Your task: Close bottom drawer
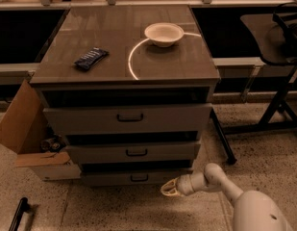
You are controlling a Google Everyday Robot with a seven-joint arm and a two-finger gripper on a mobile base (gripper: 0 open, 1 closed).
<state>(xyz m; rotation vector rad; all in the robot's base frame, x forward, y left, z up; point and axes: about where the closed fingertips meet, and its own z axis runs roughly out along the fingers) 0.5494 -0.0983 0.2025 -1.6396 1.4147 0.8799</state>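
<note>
Gripper [169,188] low by bottom drawer

Down near the floor, just off the right end of the bottom drawer [109,178]. Touching or apart: cannot tell. Open or closed: cannot tell. Bottom drawer lowest of three in the grey bench [181,64], small black handle at mid-front. White bowl [164,34] and dark packet [91,58] on top, well apart. Cardboard box [23,124] at left.

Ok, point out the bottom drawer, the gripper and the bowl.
bottom drawer [109,178]: camera view, left part of its front panel.
gripper [168,189]: camera view, its tip, low in front of the drawer's right end.
bowl [164,33]: camera view, its inside, on the cabinet top [90,37].
</note>
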